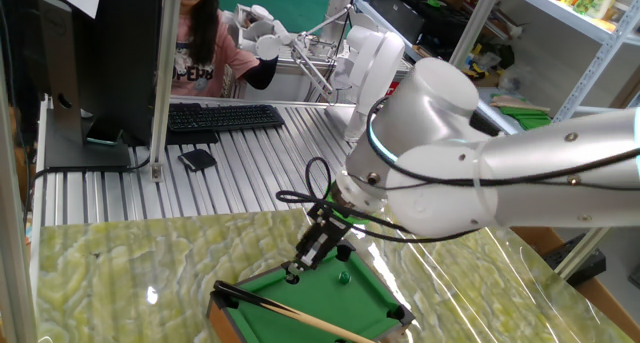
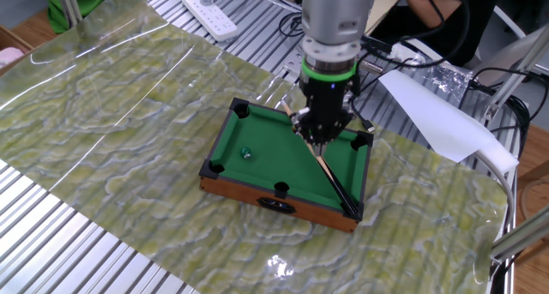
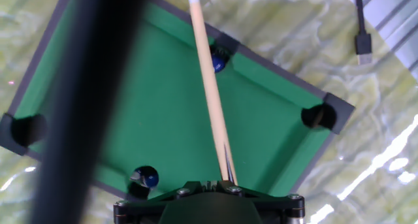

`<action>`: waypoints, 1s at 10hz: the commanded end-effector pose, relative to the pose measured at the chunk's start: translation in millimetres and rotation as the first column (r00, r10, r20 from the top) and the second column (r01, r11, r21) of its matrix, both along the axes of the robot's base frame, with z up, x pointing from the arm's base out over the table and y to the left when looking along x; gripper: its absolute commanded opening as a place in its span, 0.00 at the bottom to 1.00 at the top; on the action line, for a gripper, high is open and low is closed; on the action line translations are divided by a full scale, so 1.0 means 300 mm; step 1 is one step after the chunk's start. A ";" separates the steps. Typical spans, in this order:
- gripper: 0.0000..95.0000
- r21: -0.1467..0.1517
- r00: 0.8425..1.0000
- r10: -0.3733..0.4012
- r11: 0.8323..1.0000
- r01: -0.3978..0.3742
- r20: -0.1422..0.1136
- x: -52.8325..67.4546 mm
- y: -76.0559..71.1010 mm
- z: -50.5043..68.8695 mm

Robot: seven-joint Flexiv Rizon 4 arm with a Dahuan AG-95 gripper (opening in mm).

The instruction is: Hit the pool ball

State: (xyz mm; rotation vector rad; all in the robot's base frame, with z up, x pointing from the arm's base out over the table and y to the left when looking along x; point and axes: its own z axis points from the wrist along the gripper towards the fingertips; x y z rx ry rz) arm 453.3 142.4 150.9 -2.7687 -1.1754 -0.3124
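Note:
The pool ball (image 1: 342,278) is a tiny glossy green sphere on the felt of the mini pool table (image 1: 232,323). It also shows in the other fixed view (image 2: 245,153), near the table's left rim (image 2: 225,133). The wooden cue stick (image 2: 339,189) lies diagonally across the table and runs up the hand view (image 3: 208,80). My gripper (image 2: 316,141) hangs over the cue's middle, well to the right of the ball. Its fingers (image 1: 297,271) come together in a thin point and hold nothing that I can see. In the hand view the gripper (image 3: 226,164) sits over the cue, and the ball is not visible.
Black pocket fittings sit at the table's corners and sides (image 3: 321,115). A blurred dark band (image 3: 85,106), close to the lens, crosses the left of the hand view. A keyboard (image 1: 222,117) and a person are at the back. A white sheet (image 2: 437,114) and cables lie to the right.

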 end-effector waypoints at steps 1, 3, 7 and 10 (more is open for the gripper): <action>0.00 -0.002 1.000 -0.009 1.000 0.009 -0.008 0.022 0.009 0.007; 0.00 -0.001 1.000 -0.008 1.000 0.008 -0.006 0.053 0.019 0.015; 0.00 -0.002 1.000 -0.015 1.000 0.015 -0.006 0.138 0.040 0.031; 0.00 -0.003 1.000 -0.022 1.000 0.022 -0.008 0.185 0.047 0.037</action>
